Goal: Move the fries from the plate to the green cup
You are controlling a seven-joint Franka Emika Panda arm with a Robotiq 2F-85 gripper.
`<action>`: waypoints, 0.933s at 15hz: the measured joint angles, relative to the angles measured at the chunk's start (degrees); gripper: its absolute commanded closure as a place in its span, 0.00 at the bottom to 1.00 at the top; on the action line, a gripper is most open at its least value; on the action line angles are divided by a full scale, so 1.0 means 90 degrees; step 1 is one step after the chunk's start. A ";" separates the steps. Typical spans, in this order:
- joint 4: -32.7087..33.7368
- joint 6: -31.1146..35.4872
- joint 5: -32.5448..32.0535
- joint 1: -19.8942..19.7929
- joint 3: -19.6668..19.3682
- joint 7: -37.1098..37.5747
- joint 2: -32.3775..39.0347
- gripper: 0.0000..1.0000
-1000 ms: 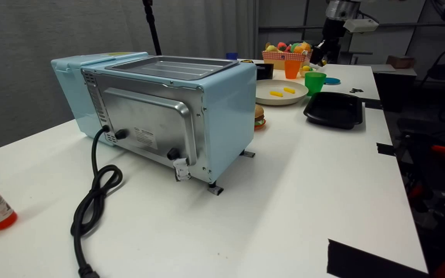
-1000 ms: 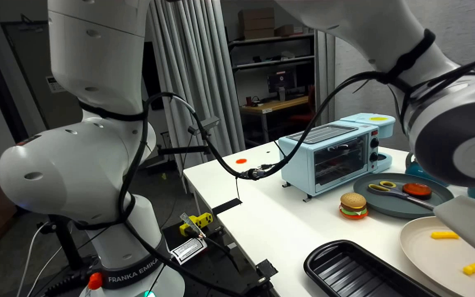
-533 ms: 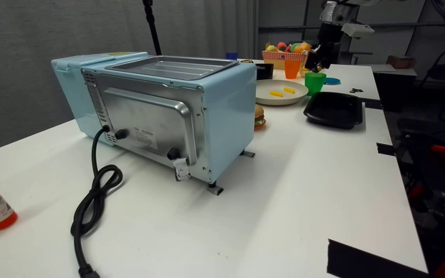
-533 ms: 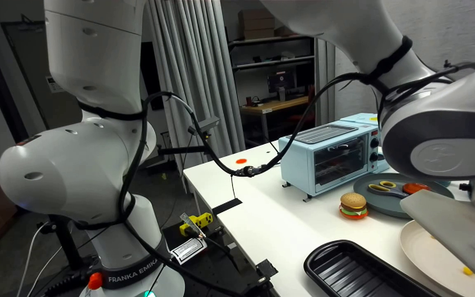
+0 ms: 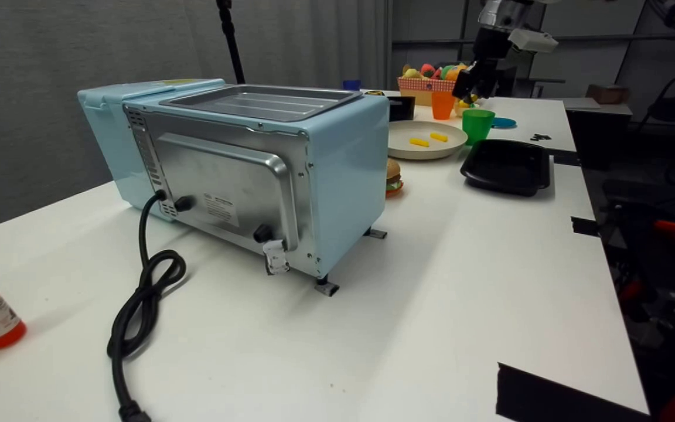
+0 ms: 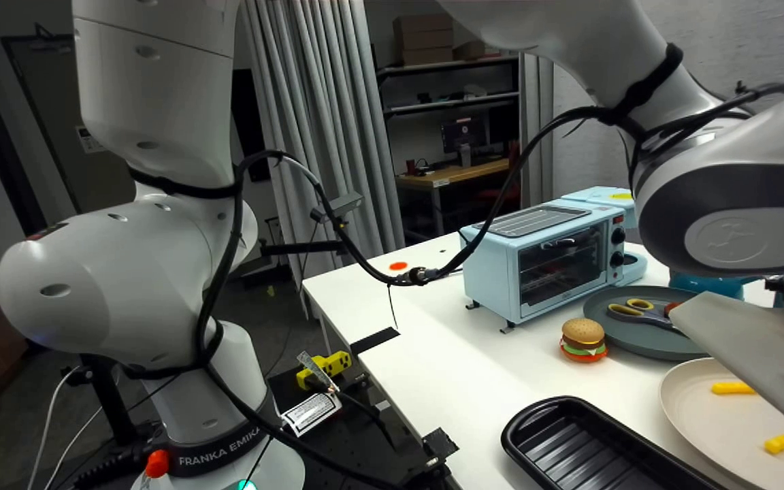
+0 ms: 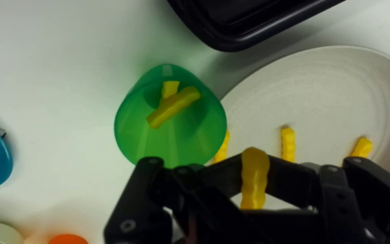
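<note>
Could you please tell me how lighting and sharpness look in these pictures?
Wrist view: slightly soft, the gripper mostly dark, a green tint on the table beside the cup; in an exterior view, highlights on the oven's metal back, the gripper too dark and small for detail; in an exterior view, a brightly lit table, the shelves behind it dim.

fries (image 7: pixel 256 169): yellow;
cup (image 5: pixel 478 126): green;
plate (image 7: pixel 333 91): cream;
tool (image 7: pixel 255 183): black;
oven (image 5: pixel 229 179): pale blue, silver;
basket (image 5: pixel 425 85): red-white checked trim;
table (image 5: pixel 431 305): white
</note>
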 measured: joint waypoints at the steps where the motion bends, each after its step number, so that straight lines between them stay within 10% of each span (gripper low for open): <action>1: 0.0064 0.0000 0.0000 -0.0001 -0.0014 0.0008 0.0004 1.00; 11: 0.0537 0.0012 -0.0020 -0.0004 -0.0313 0.0039 0.0475 1.00; 12: 0.0565 0.0012 -0.0027 -0.0006 -0.0333 0.0039 0.0527 0.75; 14: 0.0621 0.0012 -0.0033 -0.0014 -0.0350 0.0039 0.0608 0.66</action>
